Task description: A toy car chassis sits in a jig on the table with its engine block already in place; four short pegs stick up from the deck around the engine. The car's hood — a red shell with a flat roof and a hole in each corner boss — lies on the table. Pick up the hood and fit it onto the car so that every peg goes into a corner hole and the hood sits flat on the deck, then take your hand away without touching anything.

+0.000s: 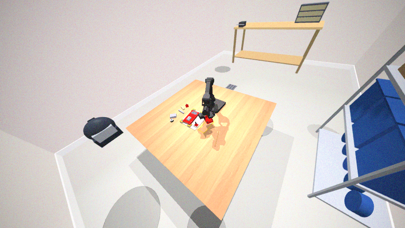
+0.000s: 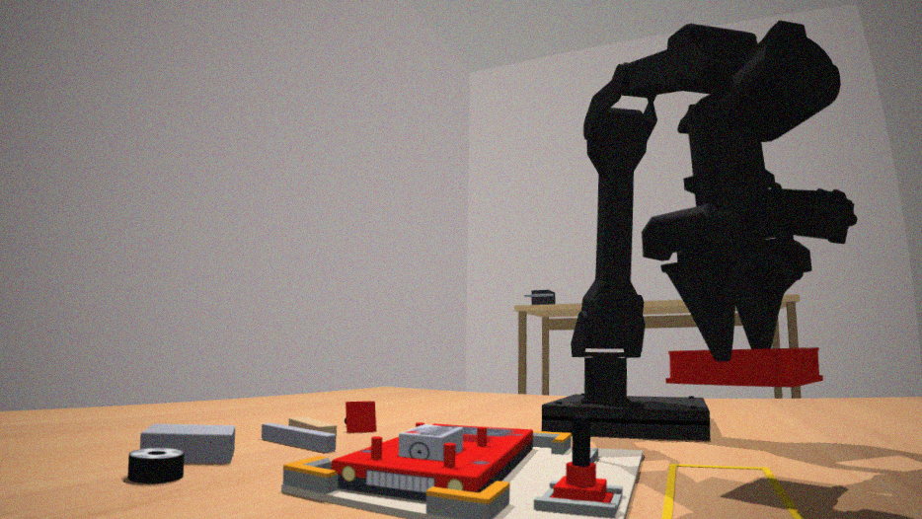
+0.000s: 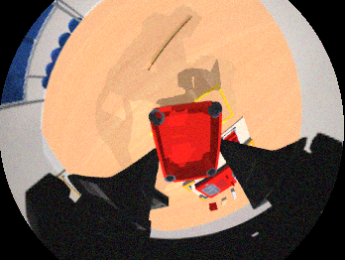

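My gripper (image 1: 207, 116) (image 2: 741, 353) (image 3: 188, 147) is shut on the hood, one finger at each side. The hood (image 1: 208, 120) (image 2: 741, 368) (image 3: 185, 139) is a red shell with dark corner bosses. It hangs roughly level above the table, to the right of the jig in the exterior view. The red chassis (image 1: 192, 115) (image 2: 387, 469) (image 3: 223, 181) sits in the jig (image 2: 467, 496) with orange-topped corners. Its grey engine block (image 1: 188, 118) (image 2: 428, 443) is in place, with red pegs around it; the rear left peg is mostly hidden by the engine in the exterior view.
A red part with an upright black handle (image 2: 580, 477) stands on the jig's right side. A yellow outline (image 2: 723, 466) (image 3: 226, 102) marks the table beside it. Left of the jig lie a grey block (image 2: 187, 443), a black wheel (image 2: 156, 467), a grey bar (image 2: 297, 437) and a red block (image 2: 360, 416).
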`<state>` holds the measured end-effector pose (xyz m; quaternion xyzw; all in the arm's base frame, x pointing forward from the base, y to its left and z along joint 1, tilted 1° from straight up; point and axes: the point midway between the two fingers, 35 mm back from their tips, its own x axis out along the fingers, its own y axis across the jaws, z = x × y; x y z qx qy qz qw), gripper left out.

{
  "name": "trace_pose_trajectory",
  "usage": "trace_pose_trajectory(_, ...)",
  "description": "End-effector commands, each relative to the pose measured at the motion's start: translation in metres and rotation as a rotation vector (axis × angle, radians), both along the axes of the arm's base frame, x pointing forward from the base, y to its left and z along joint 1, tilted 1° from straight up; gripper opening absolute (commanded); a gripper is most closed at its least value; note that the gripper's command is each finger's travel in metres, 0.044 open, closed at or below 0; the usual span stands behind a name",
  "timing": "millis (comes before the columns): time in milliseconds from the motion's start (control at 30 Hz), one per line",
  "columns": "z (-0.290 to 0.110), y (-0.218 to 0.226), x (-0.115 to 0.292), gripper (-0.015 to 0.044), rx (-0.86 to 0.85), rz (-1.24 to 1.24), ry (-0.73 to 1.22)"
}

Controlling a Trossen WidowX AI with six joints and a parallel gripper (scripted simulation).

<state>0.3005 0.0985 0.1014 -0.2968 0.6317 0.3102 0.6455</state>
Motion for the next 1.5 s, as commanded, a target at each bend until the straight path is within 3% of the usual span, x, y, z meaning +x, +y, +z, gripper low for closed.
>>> trace_pose_trajectory(0, 0.000, -0.001, -0.001, 0.0000, -0.003, 0.056, -0.003)
trace_pose_trajectory(200, -0.009, 0.000, 0.001, 0.0000, -0.003, 0.056, -0.003)
trace_pose_trajectory(600, -0.073, 0.001, 0.001, 0.0000, -0.003, 0.056, -0.002)
trace_pose_trajectory(733, -0.077, 0.001, 0.000, 0.0000, -0.003, 0.056, -0.002)
trace_pose_trajectory(1267, -0.075, 0.001, 0.000, 0.0420, -0.003, 0.055, 0.006)
trace_pose_trajectory(1467, -0.051, 0.001, 0.002, 0.0440, -0.003, 0.055, 0.002)
